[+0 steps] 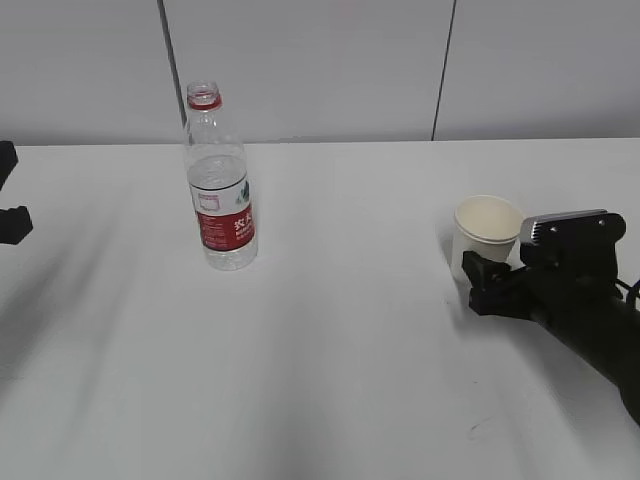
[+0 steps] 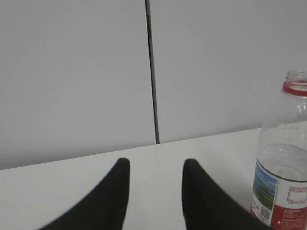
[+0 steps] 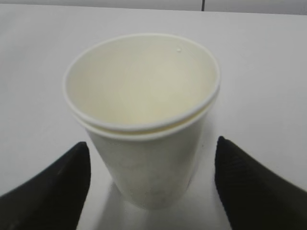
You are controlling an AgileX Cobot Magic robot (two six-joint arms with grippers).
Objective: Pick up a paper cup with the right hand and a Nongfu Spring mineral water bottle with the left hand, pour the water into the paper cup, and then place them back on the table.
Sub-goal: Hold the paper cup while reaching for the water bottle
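The Nongfu Spring mineral water bottle (image 1: 221, 190) stands upright and uncapped on the white table (image 1: 330, 380), left of centre; it also shows at the right edge of the left wrist view (image 2: 285, 182). The paper cup (image 1: 486, 232) stands upright at the right and looks empty in the right wrist view (image 3: 144, 120). My right gripper (image 1: 480, 268) is open at table height, its fingers (image 3: 57, 187) on either side of the cup with a gap on both sides (image 3: 152, 148). My left gripper (image 1: 12, 192) is open and empty at the far left, well away from the bottle (image 2: 156, 165).
A grey panelled wall (image 1: 320, 60) with dark vertical seams rises behind the table's far edge. A small dark scuff mark (image 1: 485, 430) lies on the table near the front right, beside the right arm (image 1: 590, 320).
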